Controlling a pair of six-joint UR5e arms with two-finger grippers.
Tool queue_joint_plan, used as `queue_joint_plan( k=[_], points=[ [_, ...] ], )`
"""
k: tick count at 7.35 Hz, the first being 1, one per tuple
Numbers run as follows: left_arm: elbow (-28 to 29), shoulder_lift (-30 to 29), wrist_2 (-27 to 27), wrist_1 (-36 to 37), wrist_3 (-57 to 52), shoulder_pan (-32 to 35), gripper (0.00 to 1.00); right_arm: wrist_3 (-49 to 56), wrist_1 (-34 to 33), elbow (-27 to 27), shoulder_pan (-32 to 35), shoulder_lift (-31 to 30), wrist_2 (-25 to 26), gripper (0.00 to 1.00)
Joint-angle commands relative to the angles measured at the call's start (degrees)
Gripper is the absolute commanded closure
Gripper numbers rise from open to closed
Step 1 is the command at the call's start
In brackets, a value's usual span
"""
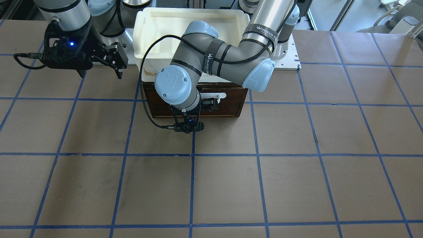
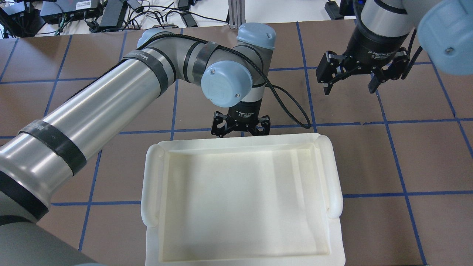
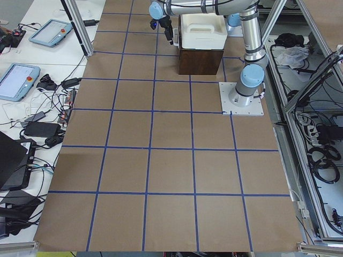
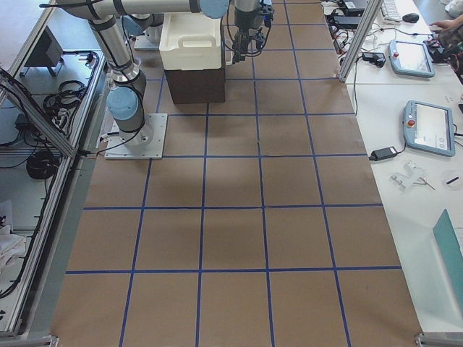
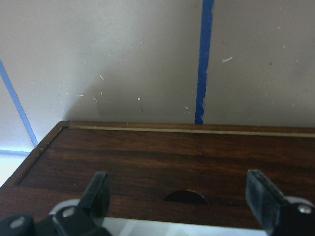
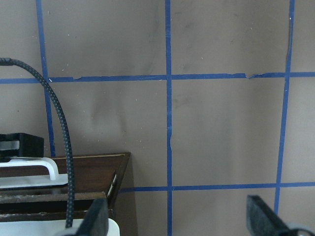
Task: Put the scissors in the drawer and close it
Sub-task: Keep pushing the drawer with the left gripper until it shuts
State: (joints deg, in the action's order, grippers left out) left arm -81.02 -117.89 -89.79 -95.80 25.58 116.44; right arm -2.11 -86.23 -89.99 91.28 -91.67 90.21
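Note:
The drawer [image 1: 228,106] shows its dark brown front under the white tray, and none of its pale inside is visible. Its white bar handle [image 1: 219,96] sticks out toward the table. My left gripper [image 1: 209,103] hangs open right at that handle; in the left wrist view its fingers [image 5: 98,192] stand wide apart over the brown panel [image 5: 162,157]. Farther along the table, my right gripper [image 2: 349,83] is open and holds nothing, well clear of the drawer [image 6: 93,169]. The scissors are out of view in every frame.
An empty white plastic tray [image 2: 149,184] sits on top of the drawer's cabinet. The left arm's black cable [image 1: 142,99] loops beside the cabinet. Brown paper with blue tape lines [image 1: 211,185] covers the table. Tablets and cables lie on side benches [image 3: 21,80].

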Motion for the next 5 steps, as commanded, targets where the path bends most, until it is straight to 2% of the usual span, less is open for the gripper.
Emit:
queue_joint_plan(
  k=[1, 2, 3, 4, 5],
  points=[
    [0.24, 0.99, -0.48, -0.01, 0.00, -0.33, 0.00, 0.00, 0.63, -0.01, 0.04, -0.09, -0.21, 0.00],
    [1.12, 1.61, -1.26, 2.00, -0.09, -1.12, 0.00, 0.00, 0.63, -0.01, 0.04, 0.00, 0.05, 0.00],
    [1.12, 2.22, -2.14, 10.28, -0.35, -2.26, 0.00, 0.00, 0.63, -0.01, 0.04, 0.00, -0.03, 0.00],
    [1.21, 3.36, -2.15, 14.02, -0.44, -3.40, 0.00, 0.00, 0.72, -0.01, 0.04, -0.09, -0.12, 0.00],
    [1.73, 5.72, -2.93, 14.41, -3.49, -4.63, 0.00, 0.00, 0.72, -0.01, 0.04, 0.00, -0.12, 0.00]
  ],
)
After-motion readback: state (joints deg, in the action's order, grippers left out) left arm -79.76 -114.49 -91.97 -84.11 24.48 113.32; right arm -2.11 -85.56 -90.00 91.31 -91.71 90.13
